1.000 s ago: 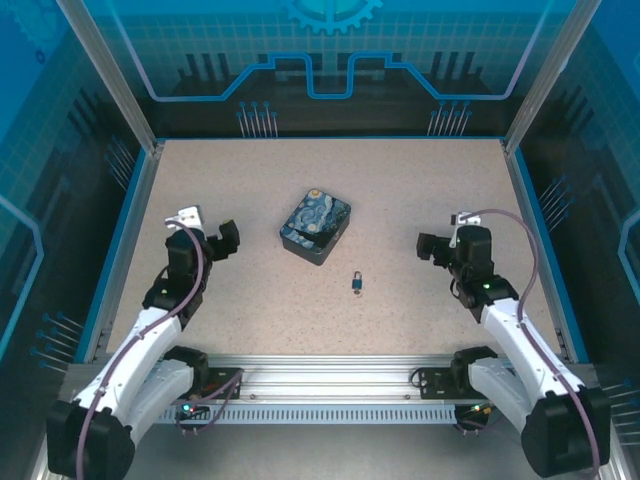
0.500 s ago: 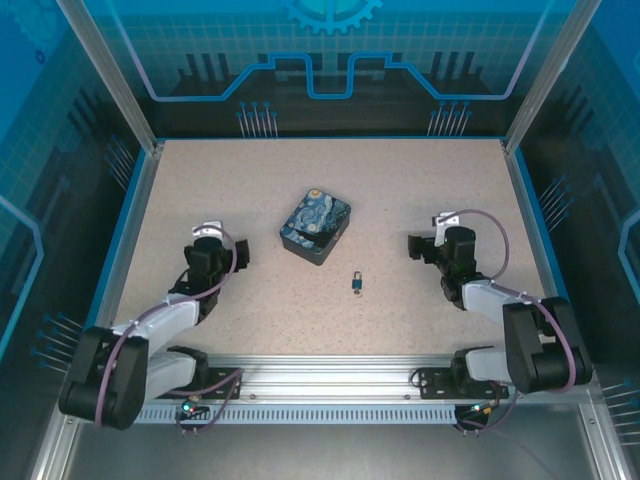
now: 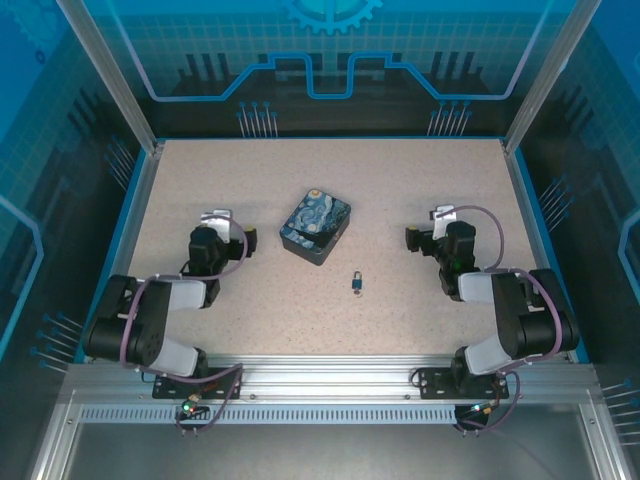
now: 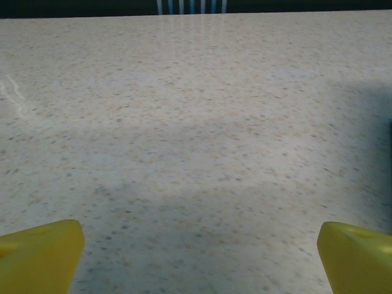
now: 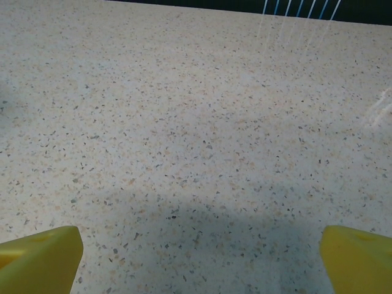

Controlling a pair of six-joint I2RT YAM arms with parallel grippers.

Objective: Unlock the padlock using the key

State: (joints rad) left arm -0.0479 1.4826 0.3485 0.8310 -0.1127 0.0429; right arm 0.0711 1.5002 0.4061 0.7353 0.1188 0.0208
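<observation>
The tiny padlock (image 3: 356, 284) lies on the speckled table near the middle, its thin shackle pointing away from the arms. The key is too small to tell apart from it in the top view. My left gripper (image 3: 246, 239) sits low over the table far to the padlock's left, open and empty. My right gripper (image 3: 412, 238) sits to the padlock's upper right, also open and empty. In the left wrist view the yellow fingertips (image 4: 41, 252) stand wide apart over bare table. The right wrist view has the same wide spread of fingertips (image 5: 40, 256).
A blue-and-yellow swirl-painted box (image 3: 316, 226) stands just up-left of the padlock, between the two grippers. Blue rails and dark patterned walls (image 3: 130, 215) fence the table on the left, right and back. Both arms are folded back low near their bases.
Both arms have folded down and back toward their bases. The grippers have dropped low and shifted slightly inward. The padlock and the box have not moved.
</observation>
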